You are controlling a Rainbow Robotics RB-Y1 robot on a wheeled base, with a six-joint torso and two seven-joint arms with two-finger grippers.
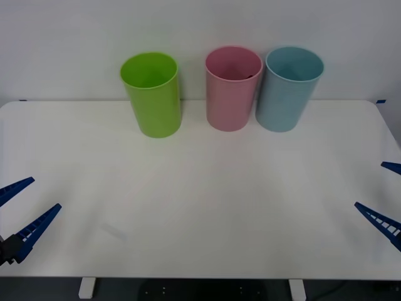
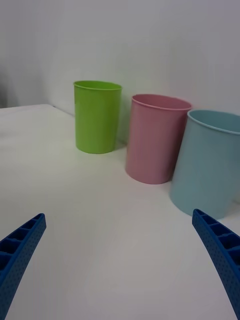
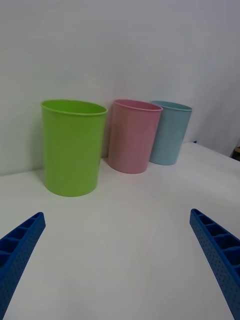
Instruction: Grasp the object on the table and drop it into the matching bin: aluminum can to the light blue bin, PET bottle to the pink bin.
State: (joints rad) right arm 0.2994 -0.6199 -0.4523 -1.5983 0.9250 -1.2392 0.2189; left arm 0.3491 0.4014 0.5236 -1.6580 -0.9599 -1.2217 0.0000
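The pink bin [image 1: 233, 94] stands upright at the back of the white table [image 1: 207, 207], with the light blue bin [image 1: 285, 97] touching its right side. A small dark shape shows inside the pink bin near its front right rim; I cannot tell what it is. The PET bottle is out of view. My left gripper [image 1: 45, 193] hovers open at the table's front left corner, nothing between its fingers. My right gripper [image 1: 370, 185] hovers open at the right edge, also holding nothing. Both wrist views face the bins: pink bin [image 2: 152, 142] [image 3: 131, 142], light blue bin [image 2: 210, 165] [image 3: 169, 135].
A lime green bin [image 1: 153, 100] stands upright left of the pink bin, a small gap between them. A white wall rises right behind the bins. The wide white tabletop stretches between the grippers and the bins.
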